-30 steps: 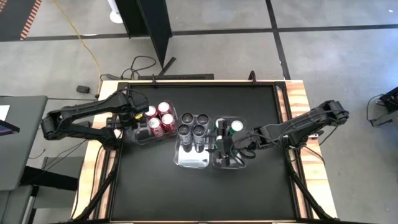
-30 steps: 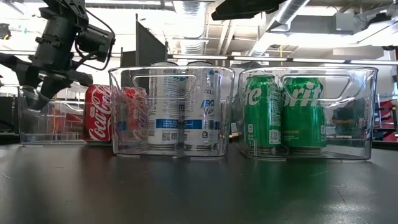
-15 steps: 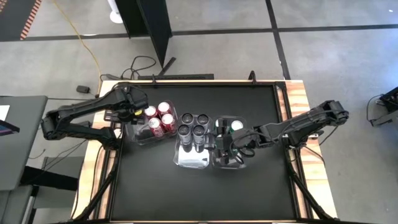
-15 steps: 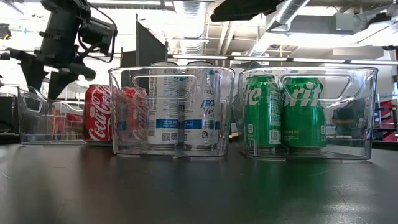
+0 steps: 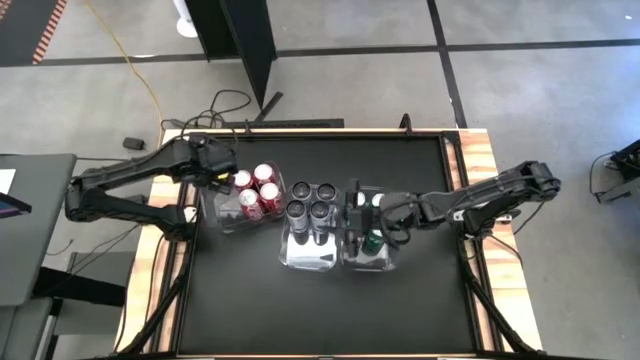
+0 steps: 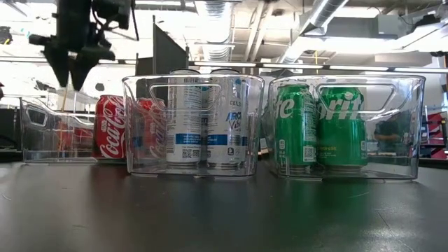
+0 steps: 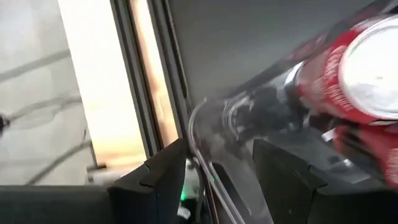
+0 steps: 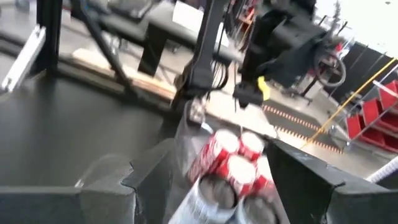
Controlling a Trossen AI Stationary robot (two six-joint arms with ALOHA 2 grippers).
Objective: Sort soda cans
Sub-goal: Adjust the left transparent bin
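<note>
I had the left arm reaching in from the left edge of the overhead frame, bent at the elbow, its left gripper (image 5: pixel 222 174) raised over the far-left corner of the red bin (image 5: pixel 215 212). Its fingers (image 7: pixel 165 180) stood parted and held nothing, the bin's clear rim showing between them. The red cans (image 5: pixel 255 190) sat in that bin at centre left, the silver cans (image 5: pixel 311 201) in the middle bin, the green cans (image 6: pixel 320 126) in the right bin. The right arm stretched high from the right edge, its right gripper (image 5: pixel 362 215) over the green bin (image 5: pixel 368 262), jaws apart with nothing visibly between them.
</note>
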